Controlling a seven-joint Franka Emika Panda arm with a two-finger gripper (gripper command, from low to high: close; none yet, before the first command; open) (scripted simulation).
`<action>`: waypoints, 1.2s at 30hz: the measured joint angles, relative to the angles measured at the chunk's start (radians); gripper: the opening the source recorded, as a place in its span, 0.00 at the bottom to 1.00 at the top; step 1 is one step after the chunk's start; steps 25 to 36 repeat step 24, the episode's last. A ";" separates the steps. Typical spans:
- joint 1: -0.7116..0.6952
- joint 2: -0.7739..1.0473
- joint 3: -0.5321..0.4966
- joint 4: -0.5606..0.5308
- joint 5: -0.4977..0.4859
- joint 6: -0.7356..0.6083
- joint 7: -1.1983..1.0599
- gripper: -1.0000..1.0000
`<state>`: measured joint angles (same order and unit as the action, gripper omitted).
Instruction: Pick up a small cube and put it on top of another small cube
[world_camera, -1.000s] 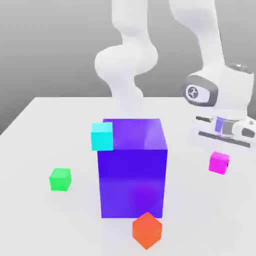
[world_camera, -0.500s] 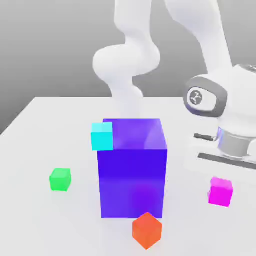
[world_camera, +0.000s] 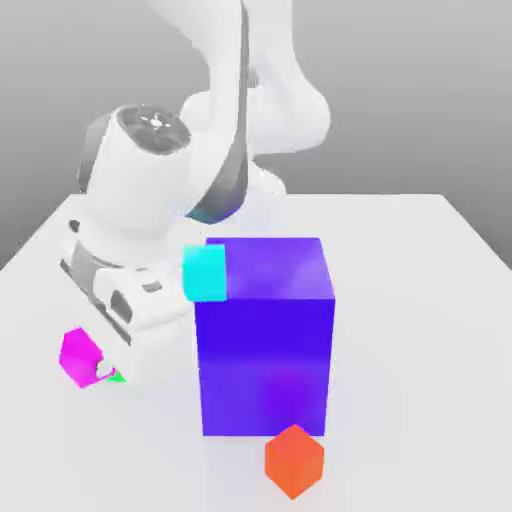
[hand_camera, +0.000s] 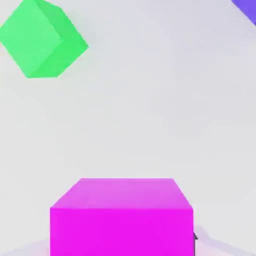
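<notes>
— Where's your hand (world_camera: 100, 368) right now?

— Over at the exterior view's left, low above the white tabletop (world_camera: 420, 300), and it's clamped on the small bright magenta-pink cube (world_camera: 80, 356). The cube sits tilted between my fingers, held clear of the surface.

— And the target?

— The small bright green cube (hand_camera: 41, 39) rests on the tabletop. From the hand view it lies off to one side of the magenta cube (hand_camera: 121, 216), apart from it, not touching. In the exterior view just a sliver of green (world_camera: 117, 377) peeks out right beside my fingers, under the magenta cube's edge.

— What else is around you?

— The big purple-blue block (world_camera: 265, 335) stands in the middle, just beside my wrist. A small cyan cube (world_camera: 204, 272) shows at its upper corner toward me, and an orange-red cube (world_camera: 294, 460) sits at the block's front, well apart from my hand.
</notes>
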<state>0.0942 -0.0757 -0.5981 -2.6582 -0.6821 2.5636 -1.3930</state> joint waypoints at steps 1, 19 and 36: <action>-0.015 -0.027 -0.013 -0.026 0.007 0.002 0.003 0.00; 0.149 -0.059 -0.401 -0.291 0.512 0.272 -0.198 0.00; 0.204 0.097 -0.355 -0.290 0.858 0.387 -0.435 1.00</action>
